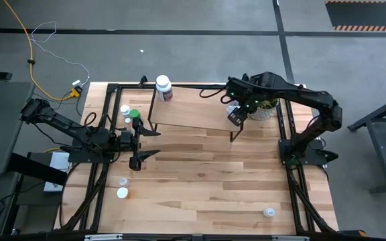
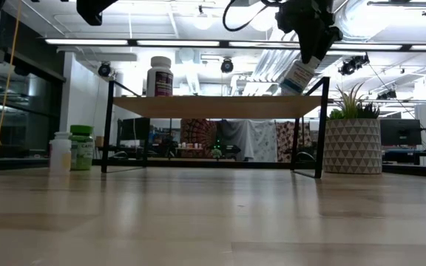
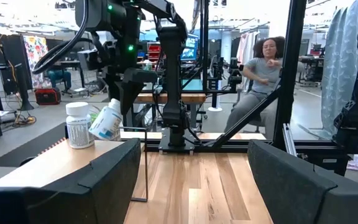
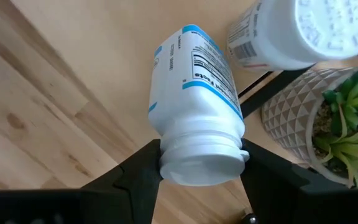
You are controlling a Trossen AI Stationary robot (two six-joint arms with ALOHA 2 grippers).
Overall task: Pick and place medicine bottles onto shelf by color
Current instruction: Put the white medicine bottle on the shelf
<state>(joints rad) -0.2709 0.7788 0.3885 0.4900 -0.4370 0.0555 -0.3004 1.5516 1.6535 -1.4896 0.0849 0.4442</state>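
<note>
Gripping a smooth white blue-labelled pill bottle (image 4: 194, 106) by its round cap, the right tool (image 4: 199, 163) holds it tilted above the light-wood shelf's (image 1: 193, 114) end, beside the faceted plant pot (image 4: 303, 121); left tool (image 1: 143, 142) gapes over the plank surface (image 1: 206, 181).

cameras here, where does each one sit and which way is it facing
High view: overhead, looking straight down on the table, both arms and the shelf.
Low view: at tabletop height, level across to the shelf; the right claw comes in from above.
Left wrist view: on the left arm, looking across the table; its open dark fingers show below.
Right wrist view: on the right arm, looking down its claw at the white blue-labelled bottle it grips.
Shared: that tilted bottle shows in the low and both wrist views.
</note>
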